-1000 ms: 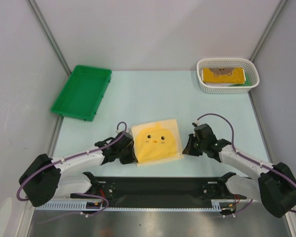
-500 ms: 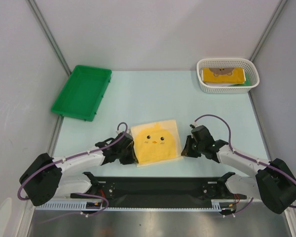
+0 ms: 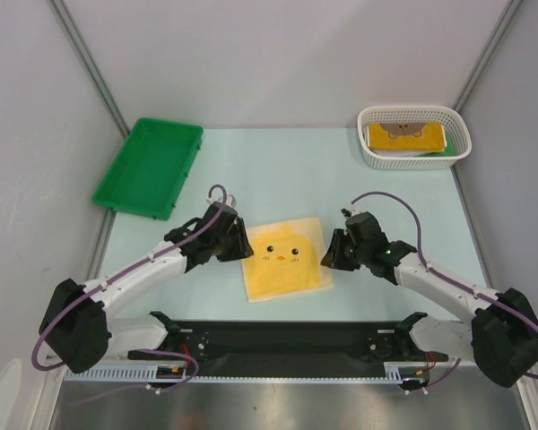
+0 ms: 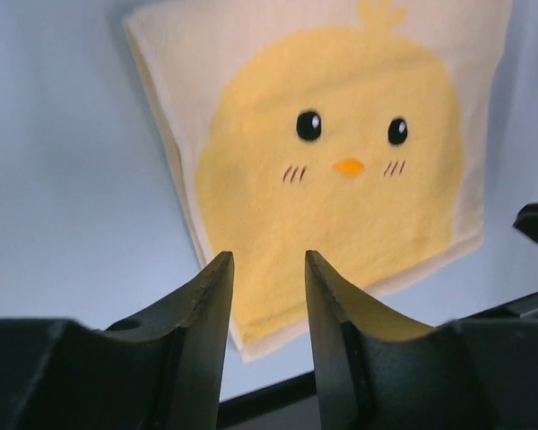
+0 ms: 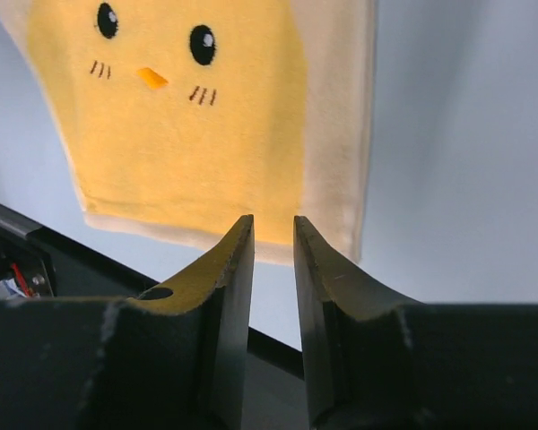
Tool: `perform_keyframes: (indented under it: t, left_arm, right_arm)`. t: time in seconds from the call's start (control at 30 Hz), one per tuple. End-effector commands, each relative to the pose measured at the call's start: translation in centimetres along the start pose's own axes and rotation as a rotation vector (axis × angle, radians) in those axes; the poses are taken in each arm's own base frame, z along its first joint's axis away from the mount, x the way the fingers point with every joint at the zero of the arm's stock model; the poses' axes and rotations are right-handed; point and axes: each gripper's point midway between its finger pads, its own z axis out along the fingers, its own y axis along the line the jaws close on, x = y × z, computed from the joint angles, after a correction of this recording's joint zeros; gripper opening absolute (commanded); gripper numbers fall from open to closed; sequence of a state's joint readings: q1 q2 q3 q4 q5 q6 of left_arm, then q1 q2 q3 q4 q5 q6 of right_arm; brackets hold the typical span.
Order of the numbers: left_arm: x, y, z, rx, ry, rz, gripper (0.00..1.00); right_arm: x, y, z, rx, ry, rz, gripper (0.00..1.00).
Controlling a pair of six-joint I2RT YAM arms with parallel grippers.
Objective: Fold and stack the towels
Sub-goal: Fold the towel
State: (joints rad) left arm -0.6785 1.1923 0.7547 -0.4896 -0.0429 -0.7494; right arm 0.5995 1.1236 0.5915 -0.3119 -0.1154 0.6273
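Folded yellow chick towel is seen lying flat on the surface, front centre. Left jaws are held apart, empty, just beside its left edge. Right jaws are parted narrowly, empty, beside its right edge. Further towels are noted in the white basket.

Yellow chick towel, pale mint table
Ahead of the black jaws: cream border, black eyes, orange beak, brown cheek strokes; farther off, green tray, white mesh basket.

No legible text, labels, numbers (yellow towel shows picture only).
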Motion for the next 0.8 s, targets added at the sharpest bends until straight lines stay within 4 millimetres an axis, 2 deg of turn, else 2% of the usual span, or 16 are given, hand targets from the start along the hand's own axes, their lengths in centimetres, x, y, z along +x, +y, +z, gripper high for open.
perform_keyframes:
  t: [0.0,0.17,0.23,0.27,0.33,0.37,0.47,0.5,0.57,0.63,0.77]
  left_arm:
    - [-3.0,-0.4,1.4,0.058,-0.038,0.069,0.42]
    - [-3.4,0.9,5.8,0.052,0.023,0.057,0.40]
    - [-3.8,1.7,6.8,0.025,0.029,0.047,0.40]
    - [-3.7,2.3,7.7,-0.003,0.055,0.043,0.39]
    - [-4.5,4.2,8.3,-0.078,0.057,0.008,0.38]
    - [-4.3,5.1,8.6,-0.111,0.075,-0.004,0.38]
    - [-5.3,6.9,8.8,-0.170,0.061,-0.027,0.39]
    - [-5.3,7.4,9.0,-0.182,0.071,-0.030,0.39]
    - [-6.0,7.4,8.9,-0.189,0.077,-0.020,0.41]
    - [-6.6,7.1,8.6,-0.188,0.076,-0.010,0.42]
    - [-9.9,5.7,6.0,-0.193,0.009,0.020,0.45]
  right_arm:
    - [-0.4,1.7,1.6,-0.075,0.022,-0.034,0.28]
    - [1.2,0.8,3.3,-0.071,0.047,-0.009,0.28]
    - [2.0,0.4,3.7,-0.073,0.043,-0.002,0.28]
    - [2.2,0.3,3.7,-0.073,0.041,0.014,0.28]
    - [3.1,0.4,3.9,-0.075,0.049,0.017,0.28]
    - [3.3,0.5,4.0,-0.072,0.045,0.027,0.28]
    - [4.3,0.7,4.1,-0.048,0.033,0.014,0.28]
    - [4.0,1.2,4.3,-0.061,0.013,0.032,0.29]
    - [4.6,1.5,4.6,-0.064,0.035,0.034,0.29]
    - [4.2,2.0,4.4,-0.050,0.055,0.022,0.29]
    - [1.0,4.0,3.5,-0.031,0.035,-0.051,0.34]
